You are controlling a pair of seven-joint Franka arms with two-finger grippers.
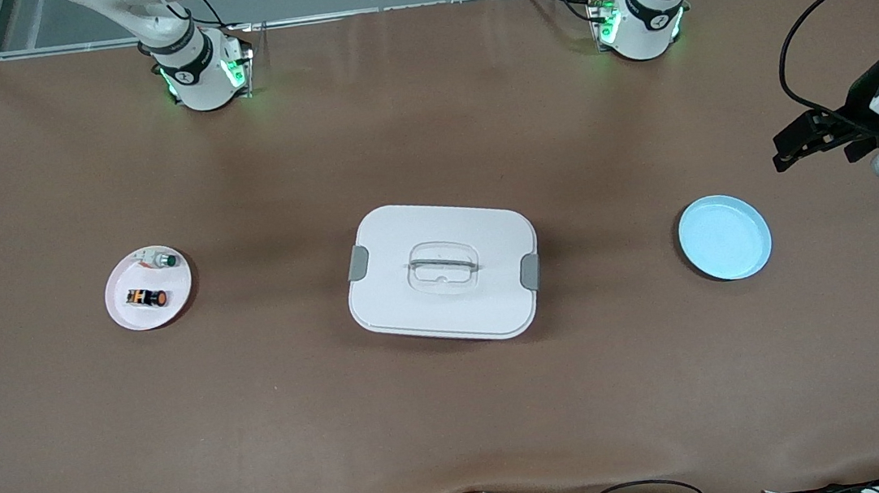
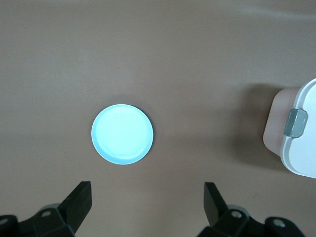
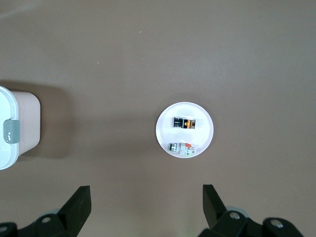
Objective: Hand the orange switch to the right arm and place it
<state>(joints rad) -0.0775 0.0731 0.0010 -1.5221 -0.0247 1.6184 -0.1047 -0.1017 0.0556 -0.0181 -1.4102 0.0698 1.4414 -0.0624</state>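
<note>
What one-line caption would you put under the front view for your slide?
Orange switch lies beside a green-capped button on the white plate; lidded box mid-table, blue plate empty.

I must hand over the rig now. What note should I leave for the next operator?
Left claw: open, holding nothing, high over the table near the blue plate.
Right claw: open, holding nothing, high over the table near the pink plate.
Orange switch: lying on the pink plate, beside the green-capped button.
White lidded box: mid-table, between the plates.
Done: nothing yet.
Left: pick up the switch, hand it over, place it.
</note>
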